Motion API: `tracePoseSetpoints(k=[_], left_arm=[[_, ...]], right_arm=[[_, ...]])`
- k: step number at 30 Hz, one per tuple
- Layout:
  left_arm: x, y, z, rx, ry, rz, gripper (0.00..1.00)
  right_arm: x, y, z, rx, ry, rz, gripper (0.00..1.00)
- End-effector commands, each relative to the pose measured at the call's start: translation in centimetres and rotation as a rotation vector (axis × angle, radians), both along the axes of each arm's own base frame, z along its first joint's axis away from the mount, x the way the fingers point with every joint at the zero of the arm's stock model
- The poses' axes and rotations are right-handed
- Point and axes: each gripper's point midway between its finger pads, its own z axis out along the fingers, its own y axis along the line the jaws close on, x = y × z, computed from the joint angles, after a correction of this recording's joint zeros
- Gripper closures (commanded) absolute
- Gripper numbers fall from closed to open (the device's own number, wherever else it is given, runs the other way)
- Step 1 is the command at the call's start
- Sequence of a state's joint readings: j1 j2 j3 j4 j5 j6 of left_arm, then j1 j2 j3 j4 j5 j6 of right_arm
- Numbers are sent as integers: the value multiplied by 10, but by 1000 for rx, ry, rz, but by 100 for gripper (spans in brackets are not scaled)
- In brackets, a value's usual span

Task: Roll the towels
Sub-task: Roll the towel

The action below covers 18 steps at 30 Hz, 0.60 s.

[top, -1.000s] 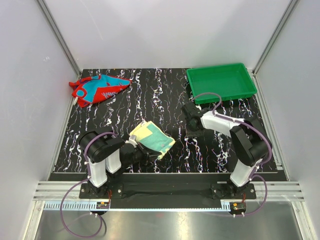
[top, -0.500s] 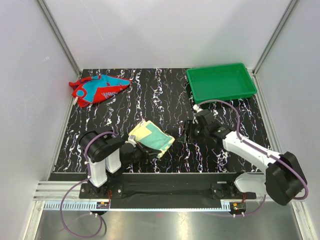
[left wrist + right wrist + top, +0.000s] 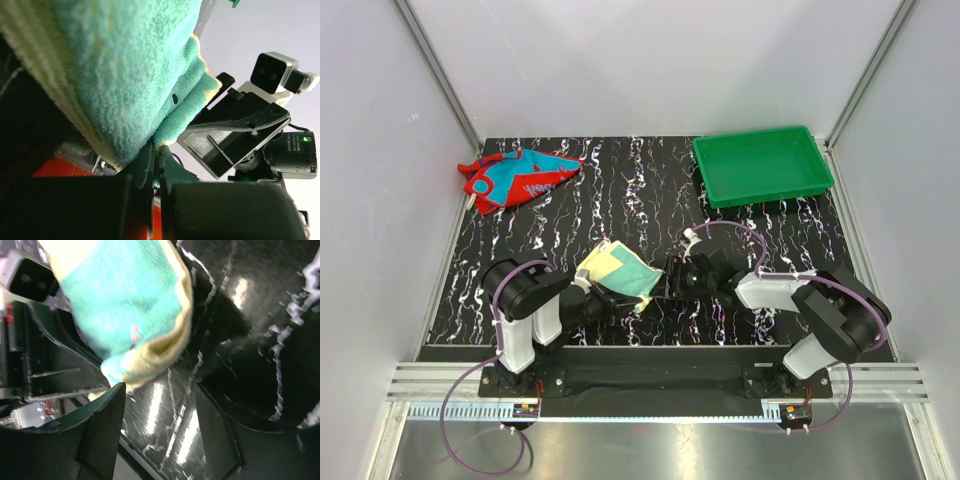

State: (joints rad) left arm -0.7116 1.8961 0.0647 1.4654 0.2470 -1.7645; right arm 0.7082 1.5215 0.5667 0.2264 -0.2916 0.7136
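Step in hand: looks like the first towel, the pale yellow towel [image 3: 621, 277] with the teal patch, sitting loosely bundled and partly folded on the marbled black surface [image 3: 630, 190], near the front, between the two arms.

Left claw [image 3: 603, 298]: tucked right at the towel's near-left edge; fingers pressed together on a teal corner of cloth in the left wrist view, so pretty much pinching it.

Right claw [image 3: 665, 284]: fingers [image 3: 100, 435] spread apart, just beside the towel's right end, nothing between them yet. Folded edge of the towel right ahead in the right wrist view.

Next move, best guess: needs the right claw to slide onto that free edge and take hold as the left lets go of its corner, then turn the cloth over itself. Soft terry, so probably floppy and prone to unrolling.

Red towel [image 3: 518, 176]: crumpled at the far-left corner, well apart from both arms, not rolled yet.

Green tray [image 3: 763, 165]: far right, nothing visible inside.
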Motion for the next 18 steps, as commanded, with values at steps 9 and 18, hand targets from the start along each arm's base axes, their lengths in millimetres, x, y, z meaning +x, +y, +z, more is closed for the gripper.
tracePoseSetpoints(k=[9,18], left_arm=[[-16,12,7,-86,75,-6,100],[-13,12,7,-83,61,-6,100]], right_arm=[[14,38,11,196,-74,13,36],[13,41,3,207,-72,9,73]])
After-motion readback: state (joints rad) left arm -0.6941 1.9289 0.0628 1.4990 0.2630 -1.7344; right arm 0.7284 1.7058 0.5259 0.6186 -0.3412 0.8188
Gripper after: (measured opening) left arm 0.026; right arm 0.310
